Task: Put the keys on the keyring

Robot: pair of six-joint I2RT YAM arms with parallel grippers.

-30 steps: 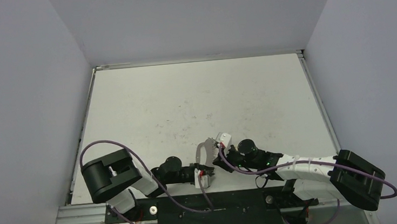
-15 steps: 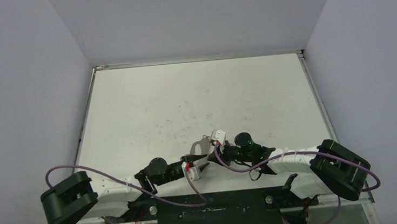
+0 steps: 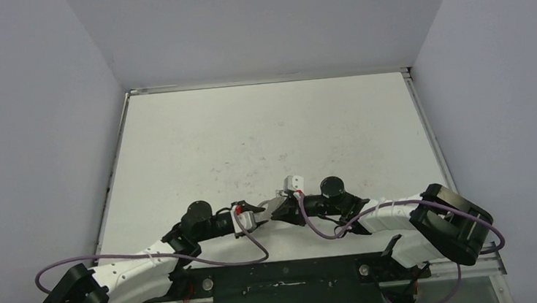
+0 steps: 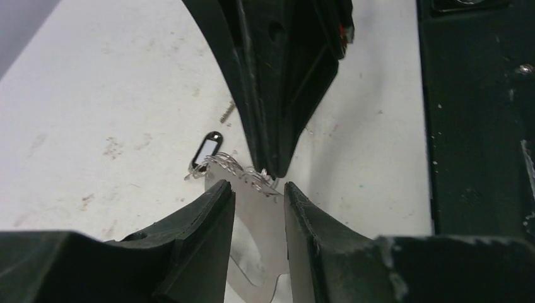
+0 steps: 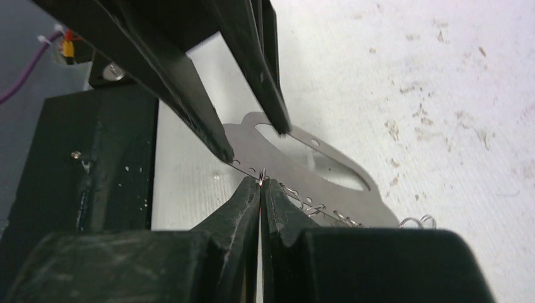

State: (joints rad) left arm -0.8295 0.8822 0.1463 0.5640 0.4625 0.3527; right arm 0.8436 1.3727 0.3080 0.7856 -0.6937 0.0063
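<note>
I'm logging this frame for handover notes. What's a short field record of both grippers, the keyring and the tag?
left gripper: jaws apart, astride keyring; contact unclear
right gripper: shut on chain
chain: runs along keyring's edge
tag: dark rim, white insert, by chain's far end
arms: tips meet near table's front centre

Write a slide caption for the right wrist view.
Right gripper pinches a small wire chain ring on the flat silver-grey metal keyring; left gripper stands open astride it.
</note>
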